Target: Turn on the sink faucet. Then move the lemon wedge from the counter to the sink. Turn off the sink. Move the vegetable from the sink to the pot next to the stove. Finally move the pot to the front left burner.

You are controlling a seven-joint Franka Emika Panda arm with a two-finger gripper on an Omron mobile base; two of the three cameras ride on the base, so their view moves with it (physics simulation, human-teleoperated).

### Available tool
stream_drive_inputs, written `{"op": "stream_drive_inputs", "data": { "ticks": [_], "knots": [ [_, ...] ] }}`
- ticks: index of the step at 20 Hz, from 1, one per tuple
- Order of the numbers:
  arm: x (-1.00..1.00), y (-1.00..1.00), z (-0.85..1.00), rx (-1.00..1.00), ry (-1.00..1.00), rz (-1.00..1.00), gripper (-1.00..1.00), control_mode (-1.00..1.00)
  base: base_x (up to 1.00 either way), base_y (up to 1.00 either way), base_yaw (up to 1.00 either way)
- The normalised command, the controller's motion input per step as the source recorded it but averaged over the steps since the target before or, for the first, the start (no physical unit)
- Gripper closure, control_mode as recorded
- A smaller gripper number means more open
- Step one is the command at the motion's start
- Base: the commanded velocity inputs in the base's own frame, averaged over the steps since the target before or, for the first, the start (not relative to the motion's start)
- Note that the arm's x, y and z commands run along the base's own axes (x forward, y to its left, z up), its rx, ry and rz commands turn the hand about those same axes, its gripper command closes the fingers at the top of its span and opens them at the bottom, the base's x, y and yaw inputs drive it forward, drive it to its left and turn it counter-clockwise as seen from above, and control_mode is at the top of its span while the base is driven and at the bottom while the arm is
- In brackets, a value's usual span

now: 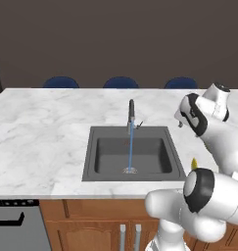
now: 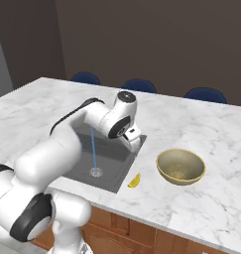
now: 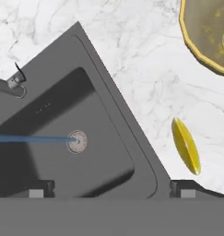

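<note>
1. Yellow and small, the lemon wedge (image 2: 134, 180) lay on the white counter (image 2: 201, 134), just beside the near right corner of the sink (image 2: 109, 171). It sat there because nobody had picked it up yet. It looked like the next thing to move.

2. The gripper (image 3: 111, 191) hung high over the right side of the sink and held nothing. Its two dark fingers (image 3: 186, 188) stood wide apart. My guess was that they were open so they could come down around the wedge. In the hand view the wedge lay just off to the side of one finger, so the hand was not lined up over it yet.

3. The tan bowl (image 2: 181, 166) sat on the counter near the wedge, on the side away from the sink. It was not part of the job. The hand would need to keep off it.

4. The sink was a dark grey box set down into the counter. A thin blue line of water (image 1: 131, 147) fell straight onto the round drain (image 1: 130, 170). So the first job, turning the water on, looked done.

5. The faucet (image 1: 131, 116) stood at the back edge of the sink. Its spout reached over the bowl of the sink so the water landed inside.

6. Three blue chairs (image 1: 120, 82) stood behind the far edge of the counter.
</note>
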Motion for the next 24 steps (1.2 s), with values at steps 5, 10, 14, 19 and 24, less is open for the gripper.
{"op": "stream_drive_inputs", "data": {
  "ticks": [5,10,14,19,24],
  "knots": [
    [-0.64,-0.34,-0.69,-0.01,0.14,-0.02,-1.0,-1.0,0.0,0.0,0.0],
    [-0.28,-0.28,-0.59,0.0,0.11,-0.02,-1.0,-1.0,0.0,0.0,0.0],
    [-0.06,-0.2,-0.41,-0.02,0.11,0.0,-1.0,-1.0,0.0,0.0,0.0],
    [0.0,-0.15,-0.23,-0.04,0.11,0.0,-1.0,-1.0,0.0,0.0,0.0],
    [0.0,-0.12,-0.26,-0.04,0.09,0.01,-1.0,-1.0,0.0,0.0,0.0]
  ]
}}
